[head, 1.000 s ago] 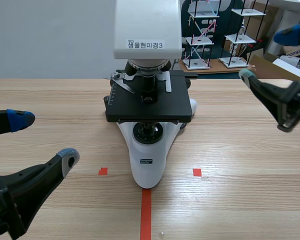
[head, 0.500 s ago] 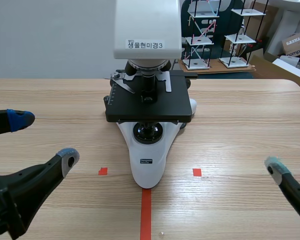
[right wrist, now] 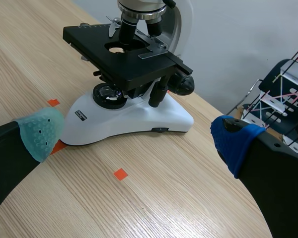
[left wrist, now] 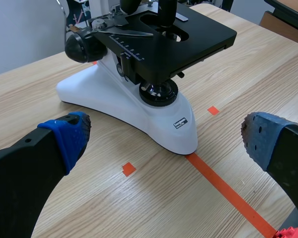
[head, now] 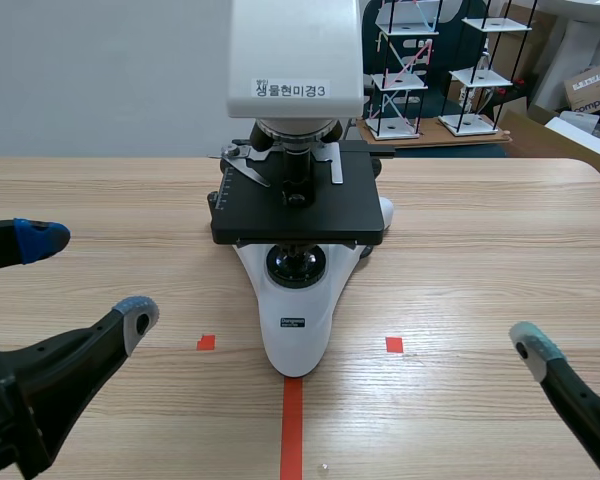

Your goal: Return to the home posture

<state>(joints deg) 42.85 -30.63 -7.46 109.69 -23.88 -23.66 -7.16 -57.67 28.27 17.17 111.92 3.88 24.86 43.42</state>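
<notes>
The scene camera sits high between the arms and faces the microscope [head: 295, 330] head-on across the table [head: 480, 230], while the wrist cameras look down past the left pincer [left wrist: 166, 136] and right pincer [right wrist: 137, 135] from opposite sides, nearer, all sharing its white base.

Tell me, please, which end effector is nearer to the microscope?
Left. The left end effector is open, low beside the base of the microscope, with its grey pad fairly near the foot. The right end effector, also open, is farther off on the other side.
</notes>
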